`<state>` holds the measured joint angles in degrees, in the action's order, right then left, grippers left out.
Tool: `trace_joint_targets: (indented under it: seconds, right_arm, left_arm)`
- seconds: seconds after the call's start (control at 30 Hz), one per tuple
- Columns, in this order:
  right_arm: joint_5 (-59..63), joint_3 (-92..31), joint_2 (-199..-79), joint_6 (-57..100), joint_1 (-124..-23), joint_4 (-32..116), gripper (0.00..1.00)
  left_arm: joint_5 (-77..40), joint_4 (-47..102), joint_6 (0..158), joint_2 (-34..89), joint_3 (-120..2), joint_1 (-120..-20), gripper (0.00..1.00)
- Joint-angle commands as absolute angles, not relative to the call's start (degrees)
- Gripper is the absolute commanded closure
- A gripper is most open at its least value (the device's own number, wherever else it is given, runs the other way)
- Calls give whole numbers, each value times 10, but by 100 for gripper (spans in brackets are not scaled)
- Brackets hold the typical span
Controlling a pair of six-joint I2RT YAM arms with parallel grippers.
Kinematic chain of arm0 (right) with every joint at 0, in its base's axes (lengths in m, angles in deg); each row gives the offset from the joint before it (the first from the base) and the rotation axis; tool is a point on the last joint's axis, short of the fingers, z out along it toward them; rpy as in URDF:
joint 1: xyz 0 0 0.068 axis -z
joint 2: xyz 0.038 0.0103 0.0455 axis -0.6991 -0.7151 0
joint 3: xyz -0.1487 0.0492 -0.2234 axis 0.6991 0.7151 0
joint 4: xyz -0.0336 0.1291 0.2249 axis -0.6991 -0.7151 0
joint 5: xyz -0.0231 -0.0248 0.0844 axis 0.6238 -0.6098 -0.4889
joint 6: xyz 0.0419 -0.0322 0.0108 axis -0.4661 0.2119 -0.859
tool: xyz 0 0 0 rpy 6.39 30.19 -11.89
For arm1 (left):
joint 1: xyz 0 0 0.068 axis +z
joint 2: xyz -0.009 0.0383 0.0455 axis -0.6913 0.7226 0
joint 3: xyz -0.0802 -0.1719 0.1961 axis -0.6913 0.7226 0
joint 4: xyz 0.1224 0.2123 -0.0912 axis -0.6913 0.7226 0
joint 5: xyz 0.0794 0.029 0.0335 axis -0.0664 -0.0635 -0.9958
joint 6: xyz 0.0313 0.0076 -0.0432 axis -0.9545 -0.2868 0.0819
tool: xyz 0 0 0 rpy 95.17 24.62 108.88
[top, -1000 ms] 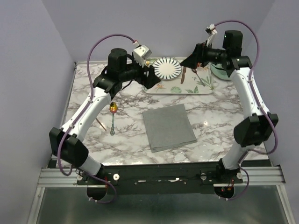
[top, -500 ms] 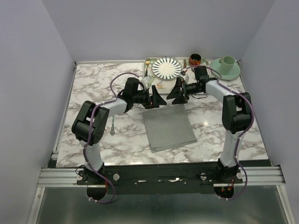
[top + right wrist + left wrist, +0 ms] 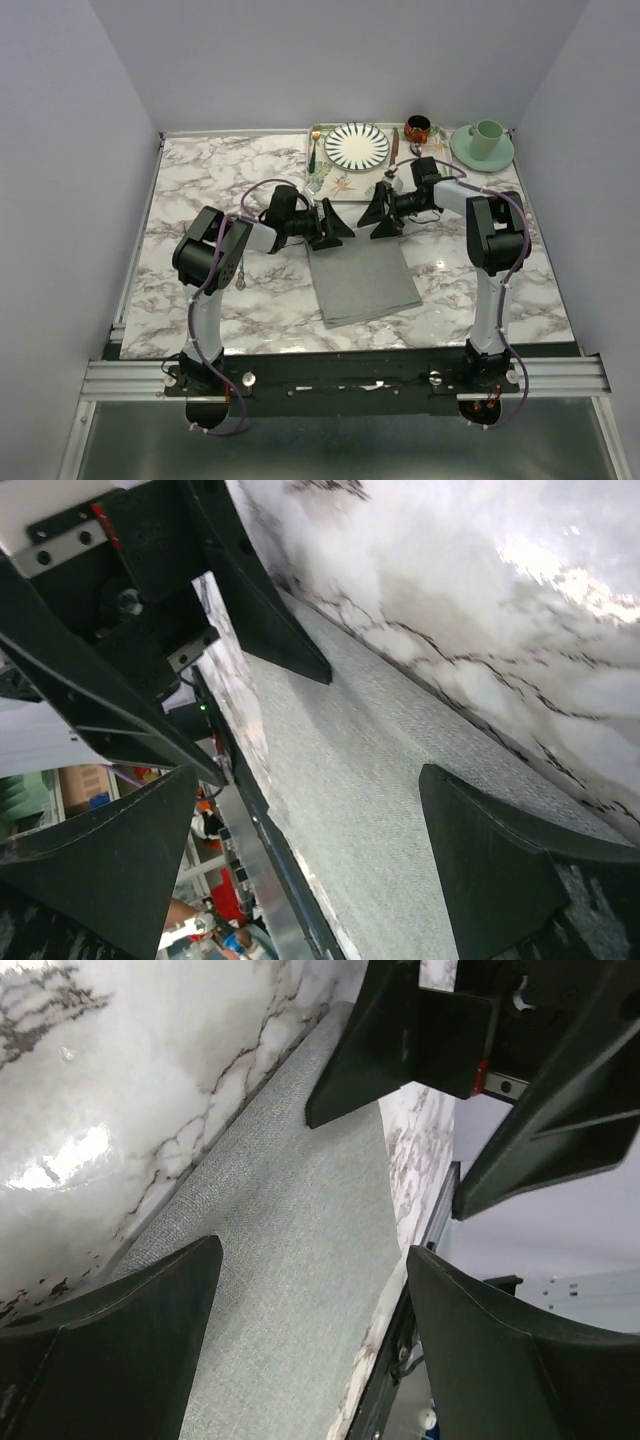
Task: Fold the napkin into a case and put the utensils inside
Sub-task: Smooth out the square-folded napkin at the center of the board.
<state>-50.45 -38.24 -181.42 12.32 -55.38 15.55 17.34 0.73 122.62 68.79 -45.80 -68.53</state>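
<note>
Item: napkin [image 3: 362,277], grey, lay at centre of frame. I logged the left gripper [image 3: 337,226] and right gripper [image 3: 378,215] facing at its upper edge, both jaws spread wide, holding nothing.

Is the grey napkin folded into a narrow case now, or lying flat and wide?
Flat and wide: the napkin lies as a broad, nearly square sheet, not a narrow pocket.
</note>
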Motion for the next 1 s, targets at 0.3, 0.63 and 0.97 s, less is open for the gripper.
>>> trace_joint_targets:
  seconds: [0.3,0.63,0.97]
  right_arm:
    - [-459,-318,-1830,148,-526,127,0]
    - [-550,-337,-1718,91,-546,141,0]
    - [-530,-336,-1805,53,-567,200,0]
  left_arm:
    - [191,217,1023,737,-518,-618,9]
    - [274,206,1035,606,-505,-626,5]
    - [245,90,1121,657,-470,-630,11]
